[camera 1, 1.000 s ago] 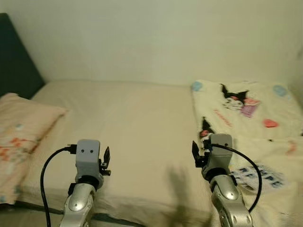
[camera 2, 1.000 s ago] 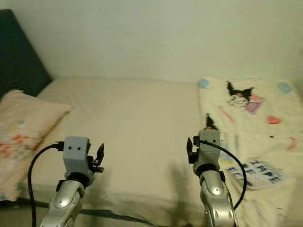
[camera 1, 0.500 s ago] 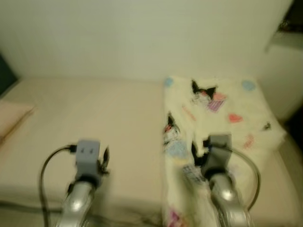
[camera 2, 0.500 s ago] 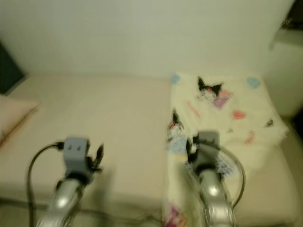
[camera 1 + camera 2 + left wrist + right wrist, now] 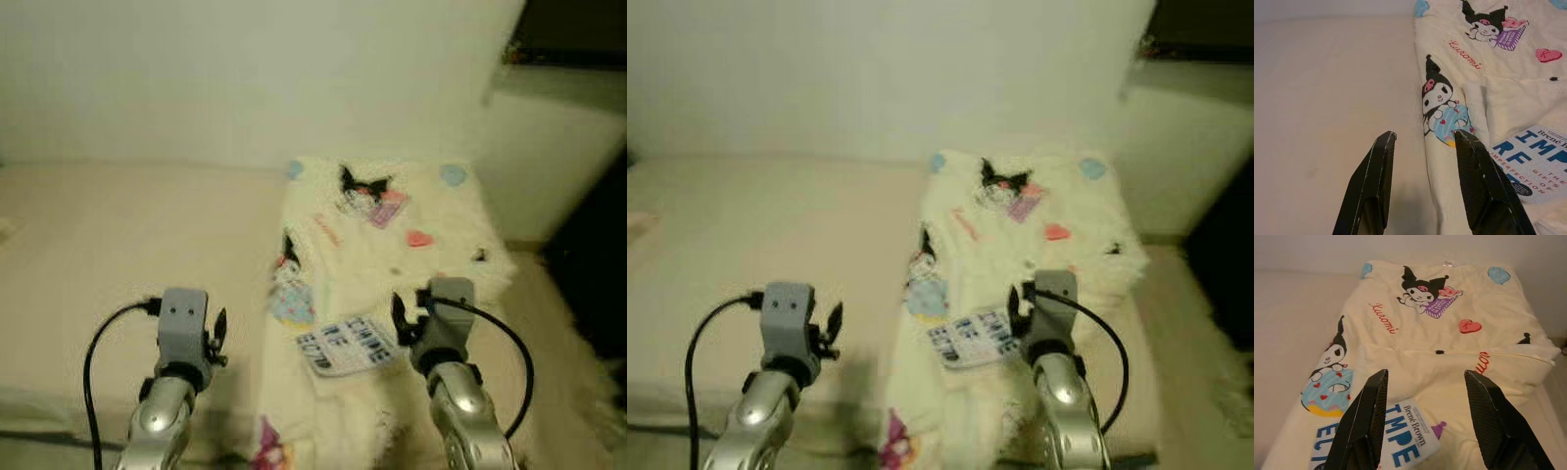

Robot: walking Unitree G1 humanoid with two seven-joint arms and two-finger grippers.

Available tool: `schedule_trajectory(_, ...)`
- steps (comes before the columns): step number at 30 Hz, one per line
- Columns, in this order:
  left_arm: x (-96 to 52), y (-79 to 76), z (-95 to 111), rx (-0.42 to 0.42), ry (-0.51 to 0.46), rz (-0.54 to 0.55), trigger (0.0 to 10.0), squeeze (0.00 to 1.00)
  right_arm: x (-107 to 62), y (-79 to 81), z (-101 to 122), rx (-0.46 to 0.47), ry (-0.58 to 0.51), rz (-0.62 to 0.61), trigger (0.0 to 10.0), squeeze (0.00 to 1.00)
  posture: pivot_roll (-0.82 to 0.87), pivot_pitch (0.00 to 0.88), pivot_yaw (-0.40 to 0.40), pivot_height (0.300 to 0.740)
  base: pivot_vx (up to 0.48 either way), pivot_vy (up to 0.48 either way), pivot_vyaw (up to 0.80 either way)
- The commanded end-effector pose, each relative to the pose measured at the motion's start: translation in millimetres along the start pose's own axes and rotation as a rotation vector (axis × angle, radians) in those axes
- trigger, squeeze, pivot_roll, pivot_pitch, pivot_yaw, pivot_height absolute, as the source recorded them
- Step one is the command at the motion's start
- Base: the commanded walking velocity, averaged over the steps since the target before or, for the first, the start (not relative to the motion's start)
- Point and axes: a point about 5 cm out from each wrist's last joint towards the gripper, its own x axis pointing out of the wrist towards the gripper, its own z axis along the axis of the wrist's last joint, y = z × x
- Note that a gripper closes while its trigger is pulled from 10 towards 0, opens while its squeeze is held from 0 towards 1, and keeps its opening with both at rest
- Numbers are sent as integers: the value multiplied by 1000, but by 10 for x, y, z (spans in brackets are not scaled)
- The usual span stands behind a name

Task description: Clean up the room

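You face the bed (image 5: pixel 118 225). Cartoon blanket (image 5: pixel 392 245) lies spread over its right part, a book (image 5: pixel 348 345) resting on it. Your left tool (image 5: pixel 1422 142) hovers spread over the blanket's edge; right tool (image 5: pixel 1427 382) spread, empty, above book.

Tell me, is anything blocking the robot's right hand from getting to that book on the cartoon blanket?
Nothing visible is in the way. The right end effector hangs open just above the blanket, and the book lies right by its fingers, with bare blanket between them.
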Motion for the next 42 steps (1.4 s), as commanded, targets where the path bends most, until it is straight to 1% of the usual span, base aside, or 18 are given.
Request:
schedule_trajectory(1,-20,55,-56,-8,33,28,10000,0,-19,33,-29,22,12,7,10000,0,-90,126,7,740,0,296,0)
schedule_trajectory(9,-17,80,-54,28,27,39,10000,0,-25,31,-31,24,10,6,10000,0,-90,123,9,740,0,0,0)
schedule_trajectory(22,-7,98,-69,27,42,39,10000,0,-44,0,-70,32,27,-19,10000,0,-91,117,12,740,0,0,0)
schedule_trajectory(23,-9,100,-77,22,45,37,10000,0,-49,-8,-74,34,33,-23,10000,0,-96,118,14,731,0,0,0)
schedule_trajectory(25,-9,100,-77,22,45,37,10000,0,-49,-8,-74,34,33,-23,10000,0,-96,118,14,731,0,0,0)
schedule_trajectory(28,-9,97,-85,21,48,33,10000,0,-53,-19,-71,31,34,-25,10000,0,-96,118,11,716,0,0,0)
schedule_trajectory(35,-7,94,-88,17,51,32,10000,0,-52,-10,-71,37,37,-17,10000,0,-96,119,11,701,0,0,0)
schedule_trajectory(37,-7,94,-90,14,53,34,10000,0,-52,-3,-73,44,39,-14,10000,0,-96,121,11,691,0,0,0)
schedule_trajectory(42,-5,98,-94,10,54,36,10000,0,-55,-3,-69,57,37,-16,10000,0,-97,121,11,686,0,0,0)
